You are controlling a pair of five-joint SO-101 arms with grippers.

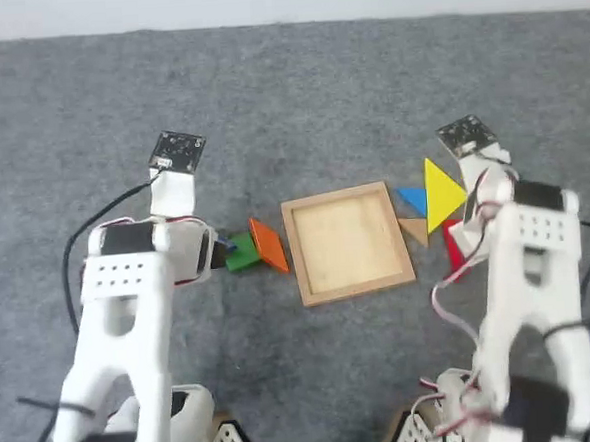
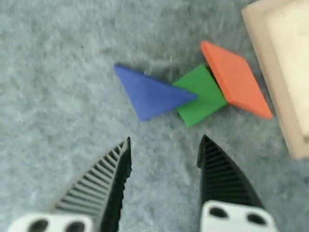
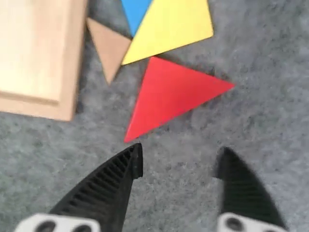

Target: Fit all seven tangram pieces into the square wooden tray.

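1. While the high view looks down, the square wooden tray point(image 1: 295, 251) sits mid-surface between the two arms, and all seven pieces lie outside it.
2. Over to the left wrist view: the left fingers point(image 2: 104, 183) are spread apart, gripping nothing, hovering over bare surface just short of three pieces.
3. That camera picks up a dark blue triangle point(image 2: 149, 94), its tip against the green square point(image 2: 200, 94). From above the left arm point(image 1: 128, 271) covers that triangle, while the green square point(image 1: 242, 253) peeks out.
4. Next, the orange parallelogram point(image 2: 235, 79) touches the green square and lies just beside the tray rim point(image 2: 270, 72). The high view agrees on the orange parallelogram point(image 1: 268, 244).
5. Right wrist view now: the right fingers point(image 3: 106, 188) are partly open and gripping nothing, with the red triangle point(image 3: 171, 96) just ahead of them.
6. From above, that red triangle point(image 1: 453, 251) is mostly tucked under the right arm point(image 1: 521, 237).
7. Beyond it lie the yellow triangle point(image 3: 169, 26), the light blue triangle point(image 3: 135, 12) against its edge, and a small tan triangle point(image 3: 108, 46) between yellow and the tray rim point(image 3: 72, 58).
8. Underneath everything is a grey carpet-like surface point(image 1: 288, 101), and a pale wall strip point(image 1: 282, 1) runs along the far edge.
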